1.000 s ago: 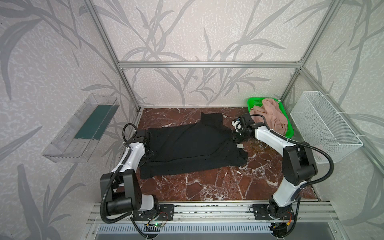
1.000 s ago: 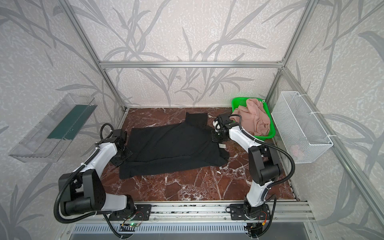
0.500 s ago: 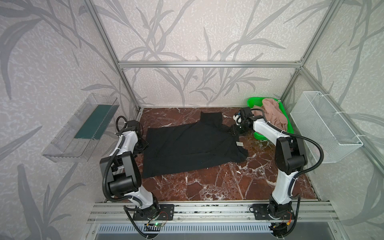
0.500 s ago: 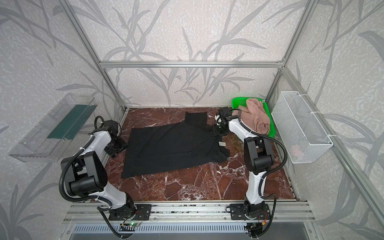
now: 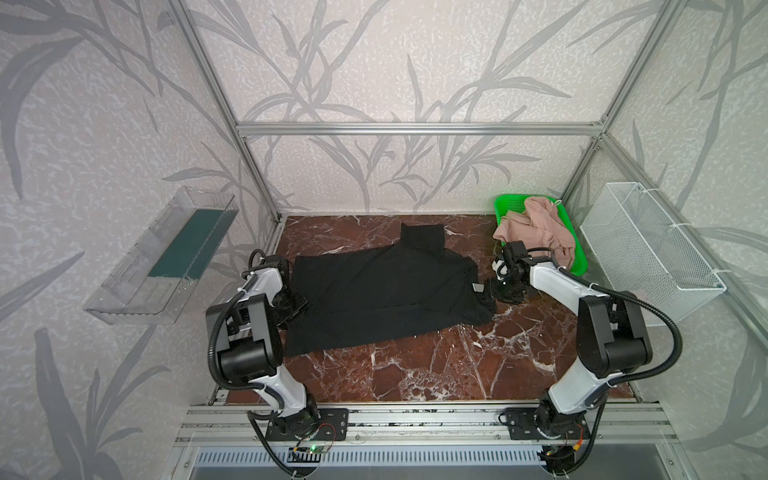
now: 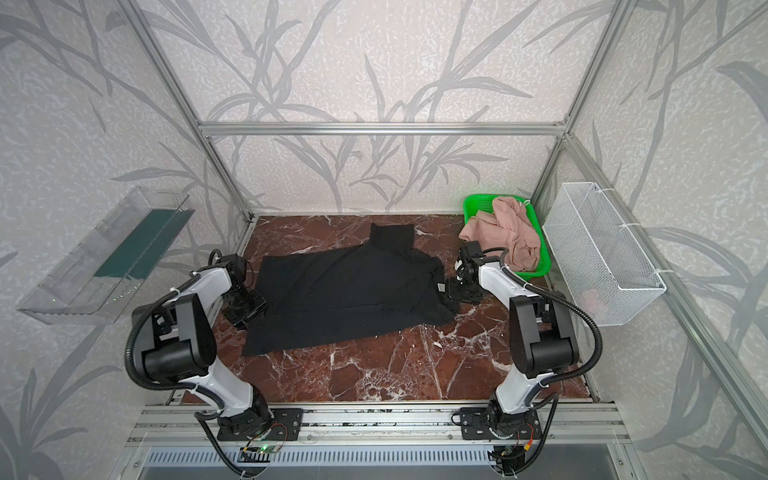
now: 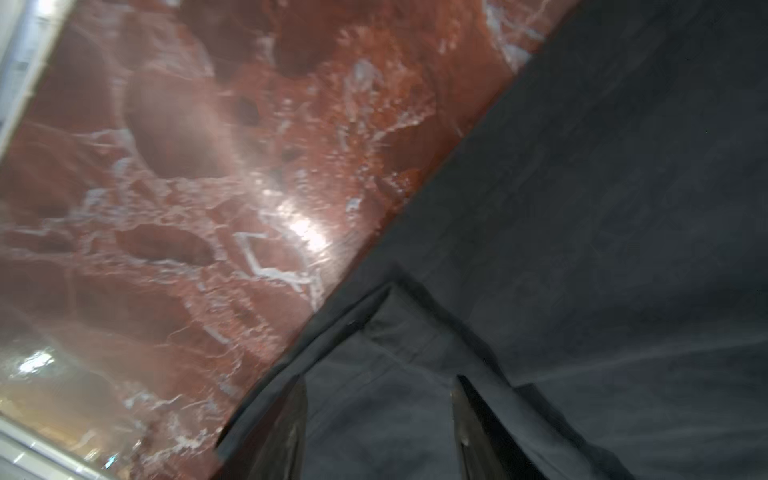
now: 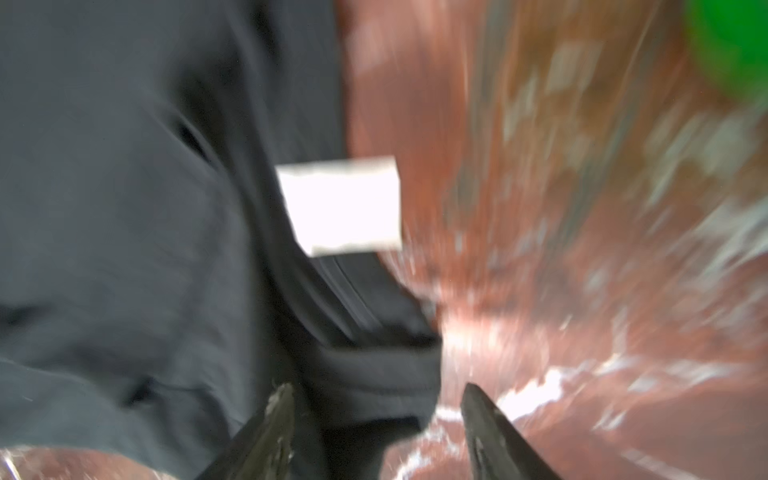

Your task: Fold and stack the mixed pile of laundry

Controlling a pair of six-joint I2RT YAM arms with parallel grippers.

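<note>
Since a second earlier, both pincers had let go of the shirt edges they had been pinching, and the right one had drawn back off the cloth. The soft black T-shirt [image 5: 382, 291] lay spread flat across the middle of the red-brown marble table [image 5: 436, 365], one sleeve pointing toward the back wall. Its pale rectangular neck label [image 5: 476, 287] showed at the right edge.

The left pincer [image 5: 293, 309] hung at the shirt's left edge. In its wrist view the pincer [image 7: 380, 382] was spread, with black cloth beneath and nothing between the jaws. The right pincer [image 5: 505, 293] sat just beside the label end. Its blurred wrist view showed the pincer [image 8: 374, 390] spread, one tip over the shirt's hem and one over bare table, gripping nothing.

Crumpled dusty-pink shorts [image 5: 536, 232] lay heaped in the bright green perforated plastic basket [image 5: 513, 203] at the back right corner. A white wire mesh basket [image 5: 648, 249] hung on the right wall.
</note>
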